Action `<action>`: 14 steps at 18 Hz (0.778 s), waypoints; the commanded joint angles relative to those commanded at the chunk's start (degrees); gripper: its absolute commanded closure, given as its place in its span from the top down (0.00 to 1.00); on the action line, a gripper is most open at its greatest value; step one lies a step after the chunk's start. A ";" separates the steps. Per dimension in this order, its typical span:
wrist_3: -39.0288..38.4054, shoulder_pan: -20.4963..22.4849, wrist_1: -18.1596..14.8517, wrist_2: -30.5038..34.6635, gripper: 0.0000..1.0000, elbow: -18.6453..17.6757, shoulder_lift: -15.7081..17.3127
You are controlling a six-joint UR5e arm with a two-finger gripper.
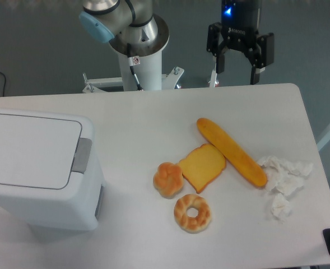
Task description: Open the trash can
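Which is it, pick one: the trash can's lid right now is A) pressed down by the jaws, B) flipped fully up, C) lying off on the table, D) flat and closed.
D: the trash can has its lid lying flat and level on top, while the gripper hangs open far off at the table's back edge.

Smooth white plastic trash can (33,168), crumpled paper tissues (282,182), matt table (153,117)

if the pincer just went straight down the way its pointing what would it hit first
Probably the bare white table near its far edge, or it may miss just behind it; depth is unclear. The open pincer points down, well clear of the baguette and far from the trash can.
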 joint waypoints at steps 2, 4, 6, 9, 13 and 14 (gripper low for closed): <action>0.00 0.00 0.00 0.00 1.00 0.00 0.00; -0.09 0.00 0.00 0.00 1.00 0.00 0.09; 0.00 -0.09 -0.17 -0.26 1.00 0.09 0.00; -0.52 -0.53 -0.26 -0.70 1.00 0.17 0.00; -3.59 -0.70 -0.35 -0.70 1.00 1.92 -1.05; -4.56 -0.70 -0.35 -0.70 1.00 2.54 -1.32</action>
